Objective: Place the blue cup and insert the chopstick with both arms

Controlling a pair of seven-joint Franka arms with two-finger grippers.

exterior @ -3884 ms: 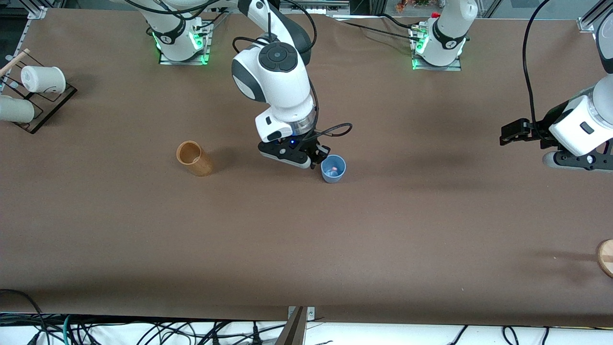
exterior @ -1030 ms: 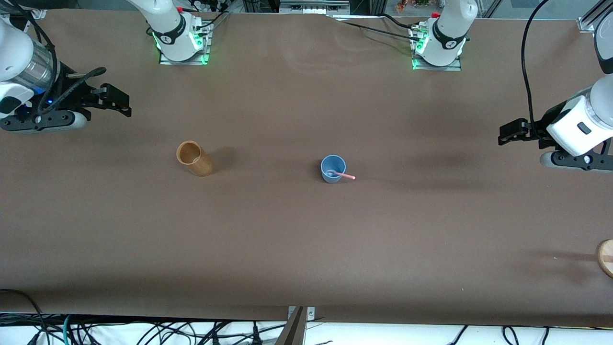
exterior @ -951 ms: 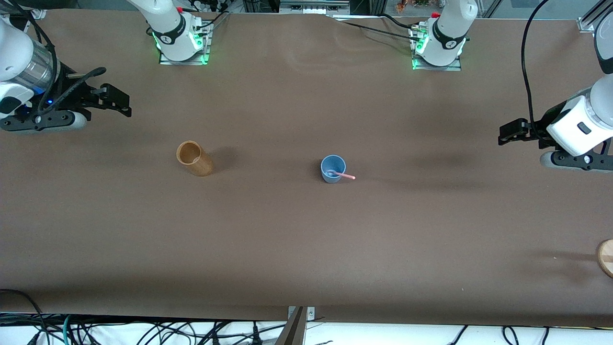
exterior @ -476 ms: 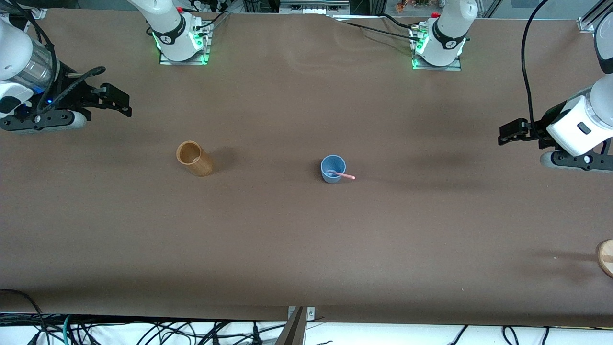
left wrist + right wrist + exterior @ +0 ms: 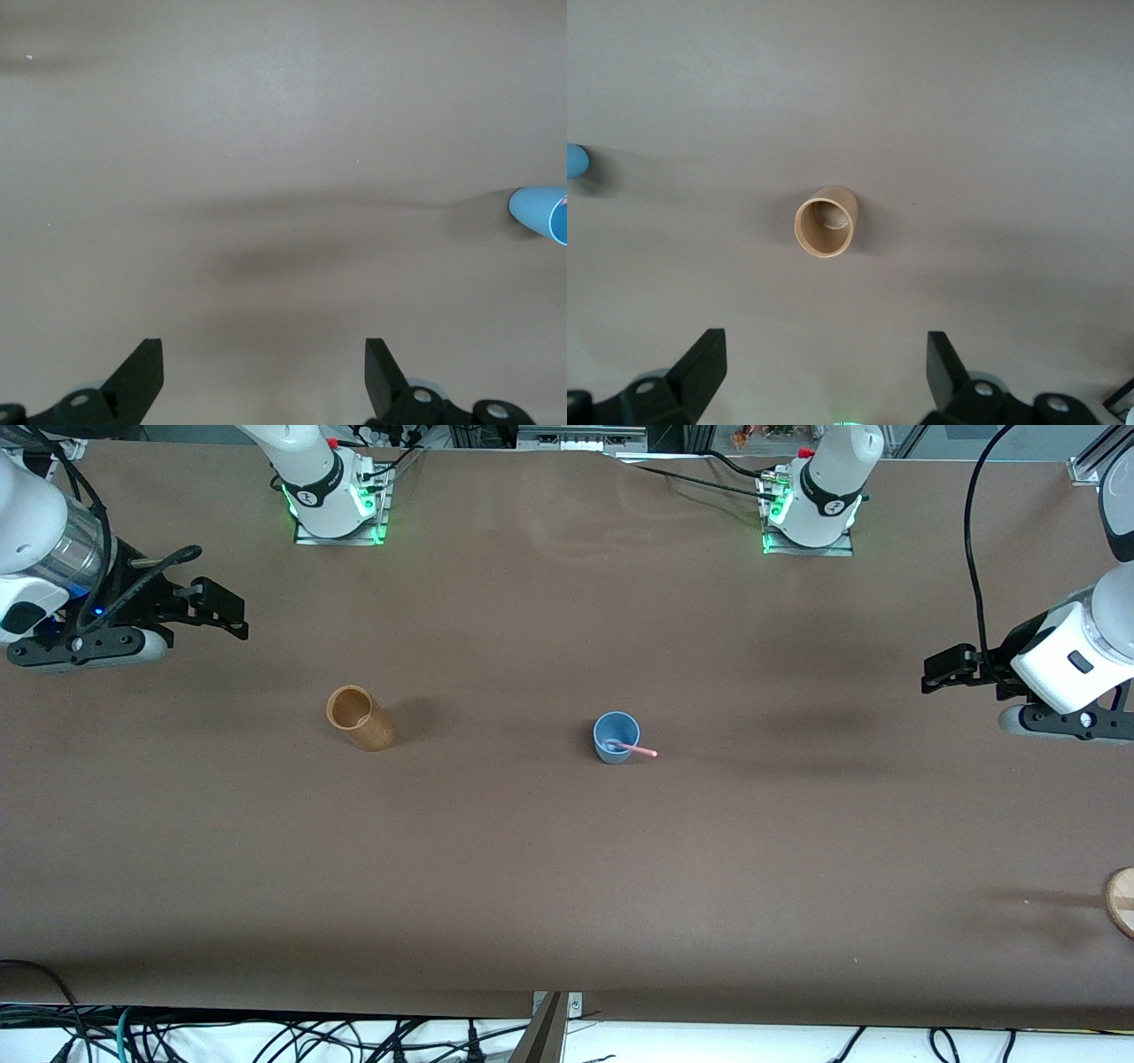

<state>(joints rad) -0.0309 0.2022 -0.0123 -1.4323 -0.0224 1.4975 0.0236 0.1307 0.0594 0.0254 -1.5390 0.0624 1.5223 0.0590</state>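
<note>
Left gripper (image 5: 941,671): I'm seeing it waiting, spread, empty, at its table end.
Right gripper (image 5: 221,608): likewise spread, empty.
Blue cup (image 5: 616,737): standing mid-table, pink chopstick (image 5: 636,748) leaning out.
Room: brown holder (image 5: 360,718) sitting well apart.

Even, bright light — soft shadows, sharp focus.

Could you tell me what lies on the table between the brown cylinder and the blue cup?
Nothing: the front view shows only bare table between the brown cylinder and the blue cup.
</note>
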